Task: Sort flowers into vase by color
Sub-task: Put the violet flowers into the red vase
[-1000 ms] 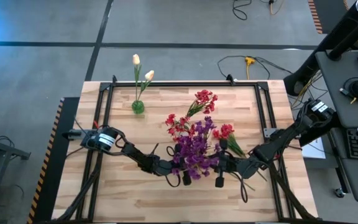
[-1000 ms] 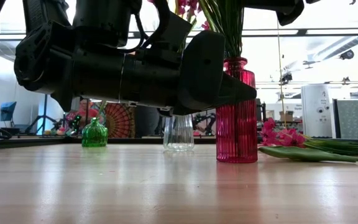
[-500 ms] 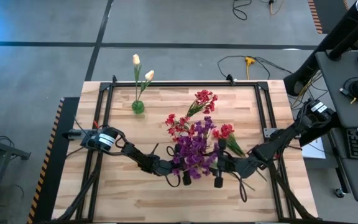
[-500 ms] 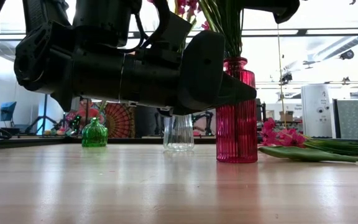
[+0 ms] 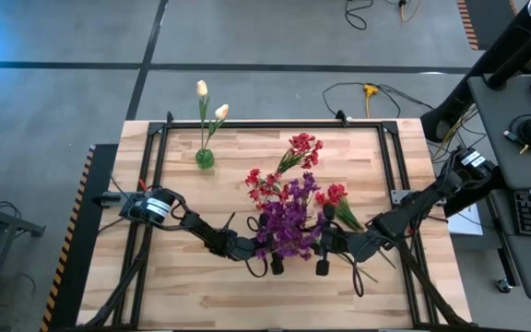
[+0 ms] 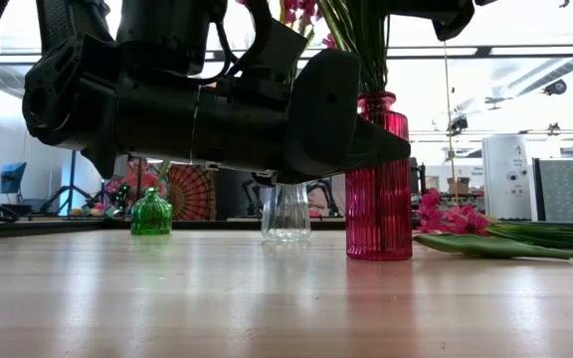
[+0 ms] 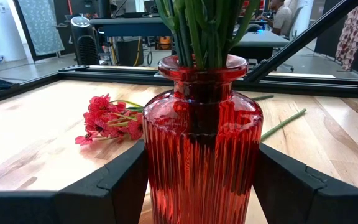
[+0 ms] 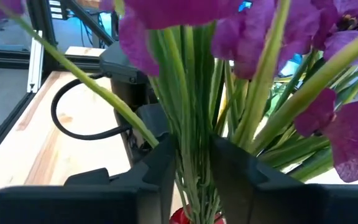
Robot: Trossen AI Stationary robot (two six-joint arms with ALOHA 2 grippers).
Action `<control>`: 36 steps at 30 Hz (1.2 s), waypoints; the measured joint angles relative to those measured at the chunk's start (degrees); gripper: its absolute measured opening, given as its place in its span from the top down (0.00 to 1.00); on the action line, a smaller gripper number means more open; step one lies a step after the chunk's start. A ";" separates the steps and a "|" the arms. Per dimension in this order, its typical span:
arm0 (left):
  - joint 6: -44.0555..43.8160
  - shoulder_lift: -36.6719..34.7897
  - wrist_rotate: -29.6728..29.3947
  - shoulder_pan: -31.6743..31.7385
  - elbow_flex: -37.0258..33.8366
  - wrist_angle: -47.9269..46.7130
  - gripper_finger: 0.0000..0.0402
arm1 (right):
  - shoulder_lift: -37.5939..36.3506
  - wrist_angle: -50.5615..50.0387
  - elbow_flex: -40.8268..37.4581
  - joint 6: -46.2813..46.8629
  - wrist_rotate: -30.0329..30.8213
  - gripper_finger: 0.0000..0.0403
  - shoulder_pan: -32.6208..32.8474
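A red ribbed glass vase [image 7: 201, 143] stands near the table's near middle with the purple flowers [image 5: 289, 226] in it. My left gripper [image 7: 201, 183] is at the vase's body, and my right gripper [image 8: 194, 168] is closed on the green stems just above the vase mouth. Cream tulips [image 5: 208, 101] stand in a small green vase [image 5: 205, 159] at the far left. Red flowers [image 5: 302, 148] rise by a clear vase [image 6: 286, 211]. More red flowers [image 6: 456, 219] lie flat on the table to the right of the red vase. My left gripper holds the red vase by its ribbed body [image 7: 160, 162], level, from the table's left, one finger [image 7: 126, 180] on each side. The vase stands upright on the table. My right gripper pinches the purple flowers' bunched stems [image 8: 194, 146] between its two fingers [image 8: 160, 168], just above the vase mouth, coming level from the table's right. The stems stand upright in the vase.
A black frame [image 5: 275, 123] runs round the wooden table top. Loose red flowers and a green stem [image 7: 284, 121] lie beyond the red vase. Bare wood lies along the near edge [image 6: 267, 308] and at the far right of the table.
My right gripper has crept a little toward the table's left, still shut on the stems. The vase and my left gripper have kept still.
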 joint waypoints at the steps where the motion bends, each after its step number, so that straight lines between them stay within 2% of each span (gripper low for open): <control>1: 0.00 0.00 0.00 0.00 0.00 0.00 0.42 | 0.00 0.02 0.00 0.00 0.00 0.79 0.00; 6: 0.02 0.00 0.00 0.00 -0.01 0.00 0.42 | 0.00 -0.02 0.02 0.01 0.05 0.90 0.00; 11: 0.00 0.00 0.00 -0.02 -0.01 0.00 0.42 | 0.00 -0.05 0.07 0.02 0.05 0.96 0.00; 16: 0.00 0.00 0.02 0.00 0.00 -0.02 0.42 | -0.02 -0.92 0.13 1.19 0.04 0.96 -0.11; 21: 0.00 0.00 0.00 0.00 0.00 0.00 0.42 | -0.07 -1.35 0.15 2.85 -2.43 0.97 -0.90; 36: -0.02 0.00 0.05 -0.02 0.00 -0.04 0.42 | -0.13 -5.68 0.13 6.49 -2.79 0.97 -1.42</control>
